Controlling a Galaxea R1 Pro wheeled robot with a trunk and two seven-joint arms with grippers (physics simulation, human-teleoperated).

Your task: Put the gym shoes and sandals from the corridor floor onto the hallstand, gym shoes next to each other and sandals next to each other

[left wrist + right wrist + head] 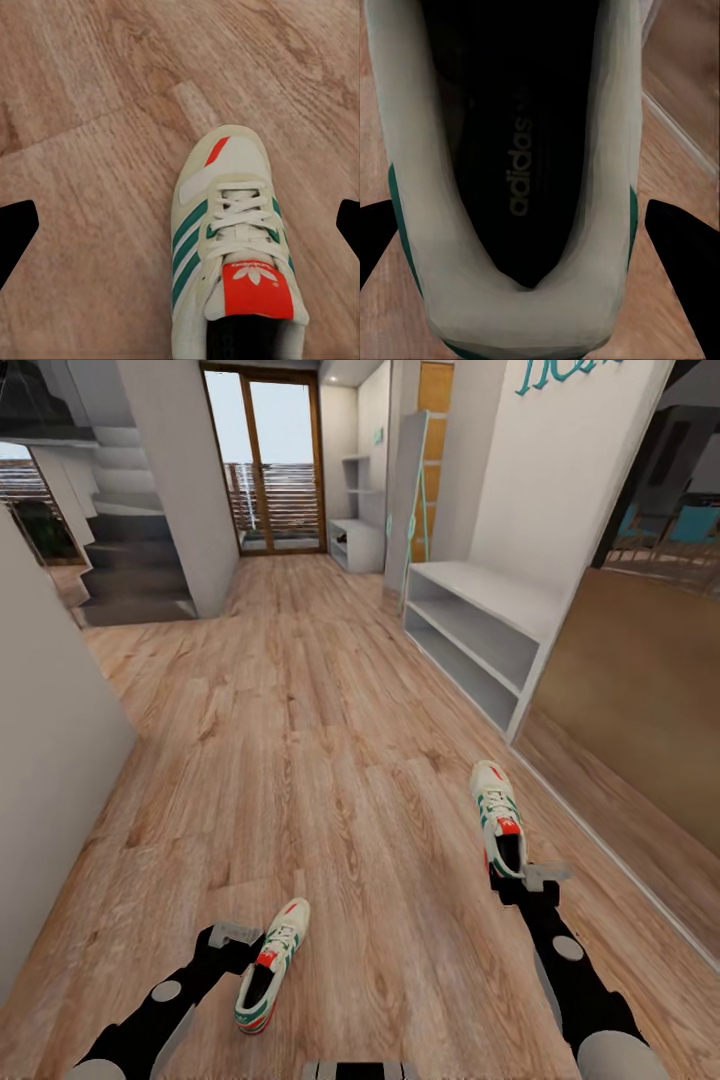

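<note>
Two gym shoes on the corridor floor, both white with green stripes and red bits.

First gym shoe down at 6 o'clock in the head view, toe pointing to 1 o'clock. Left gripper just beside it, at its 9 o'clock. From the left wrist camera: same first gym shoe seen from above, laces and red tongue showing. Left gripper spread wide, one black finger far out on each side, not touching the shoe.

Second gym shoe at 4 o'clock in the head view, toe pointing to 12 o'clock. Right gripper right at its heel. From the right wrist camera: second gym shoe very near, dark inside showing. Right gripper wide too, with two fingers set one on each side of the heel, very close to it, a thin strip of floor showing by one of them.

Two grey shelf units along the wall. One plain low bench at 2 o'clock, two shelves. One hallstand far off at 12 o'clock, next to the glass door. Both shoes well apart from the hallstand.
</note>
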